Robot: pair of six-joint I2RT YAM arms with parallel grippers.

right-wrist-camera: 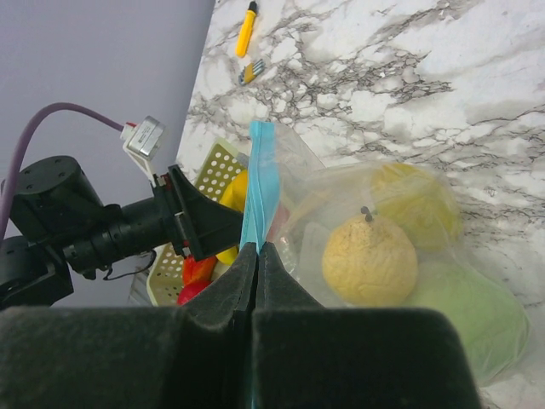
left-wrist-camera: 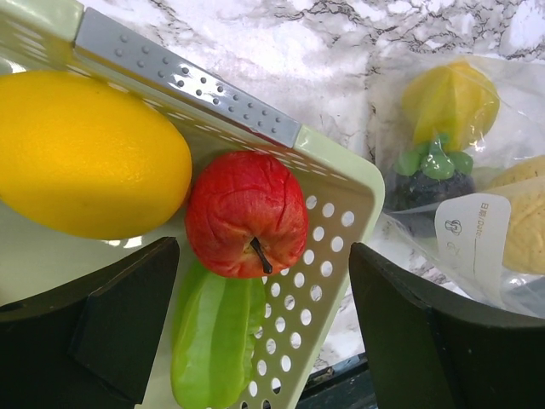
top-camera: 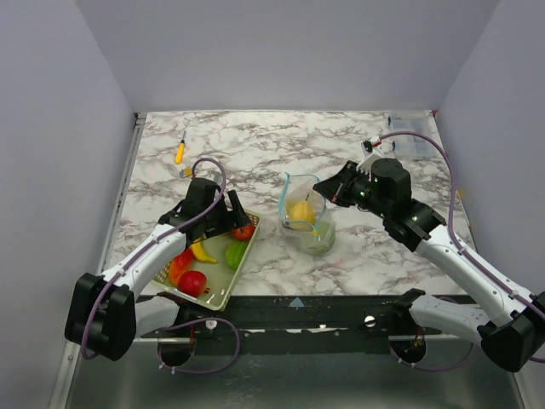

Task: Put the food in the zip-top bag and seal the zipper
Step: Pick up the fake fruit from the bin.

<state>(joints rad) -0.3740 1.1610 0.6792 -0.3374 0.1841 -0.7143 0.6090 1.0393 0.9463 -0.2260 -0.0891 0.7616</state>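
About halfway, I judge: the zip-top bag point(top-camera: 305, 223), mid-table, holds a yellow pear point(right-wrist-camera: 369, 260) and other pieces, its zipper point(right-wrist-camera: 258, 183) unsealed and held open by the right gripper point(right-wrist-camera: 257, 256). At its eight o'clock, the left gripper point(left-wrist-camera: 260, 281) hangs wide astride a red apple point(left-wrist-camera: 245, 213) in the basket point(left-wrist-camera: 341, 166), where several fruits lie unpacked.

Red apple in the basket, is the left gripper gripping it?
No, the left gripper stands open, a finger on each side of the red apple.

Overhead, wrist close-ups; common zip-top bag point(top-camera: 306, 226)
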